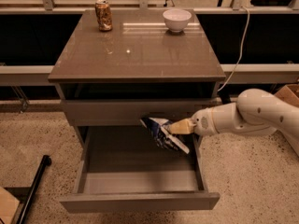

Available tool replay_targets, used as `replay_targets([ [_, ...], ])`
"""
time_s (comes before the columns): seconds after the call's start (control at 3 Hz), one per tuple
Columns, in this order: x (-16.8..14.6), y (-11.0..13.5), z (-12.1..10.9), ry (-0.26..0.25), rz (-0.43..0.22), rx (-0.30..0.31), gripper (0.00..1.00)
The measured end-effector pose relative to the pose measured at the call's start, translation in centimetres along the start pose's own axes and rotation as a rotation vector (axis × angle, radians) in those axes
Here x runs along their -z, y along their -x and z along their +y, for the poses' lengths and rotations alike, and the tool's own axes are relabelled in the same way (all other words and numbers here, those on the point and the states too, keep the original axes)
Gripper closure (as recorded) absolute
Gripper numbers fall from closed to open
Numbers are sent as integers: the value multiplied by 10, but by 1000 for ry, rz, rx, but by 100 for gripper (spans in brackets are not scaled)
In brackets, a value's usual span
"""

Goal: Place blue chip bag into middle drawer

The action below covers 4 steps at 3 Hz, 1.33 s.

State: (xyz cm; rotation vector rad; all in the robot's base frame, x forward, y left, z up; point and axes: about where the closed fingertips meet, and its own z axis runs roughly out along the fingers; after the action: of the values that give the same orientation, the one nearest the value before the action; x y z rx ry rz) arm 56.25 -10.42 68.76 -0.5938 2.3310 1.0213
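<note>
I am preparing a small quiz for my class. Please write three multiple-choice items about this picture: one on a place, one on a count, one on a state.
1. Where is the chip bag?
A on the ground; B in the air over the open drawer; C on a chair

2. How many things stand on the cabinet top?
A none; B one; C two

3. How is the gripper?
A shut on the chip bag; B open and empty; C out of sight

Answers:
1 B, the bag hangs above the drawer's bare floor.
2 C, only a can and a bowl stand there.
3 A, it pinches the bag's edge near the drawer's right side.
</note>
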Motion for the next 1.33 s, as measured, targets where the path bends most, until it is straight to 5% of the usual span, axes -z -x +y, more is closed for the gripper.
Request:
replay_targets([
  [0.67, -59, -41, -18, 88, 43, -103, 100],
  [1.33, -146, -105, -43, 184, 106, -281, 100],
])
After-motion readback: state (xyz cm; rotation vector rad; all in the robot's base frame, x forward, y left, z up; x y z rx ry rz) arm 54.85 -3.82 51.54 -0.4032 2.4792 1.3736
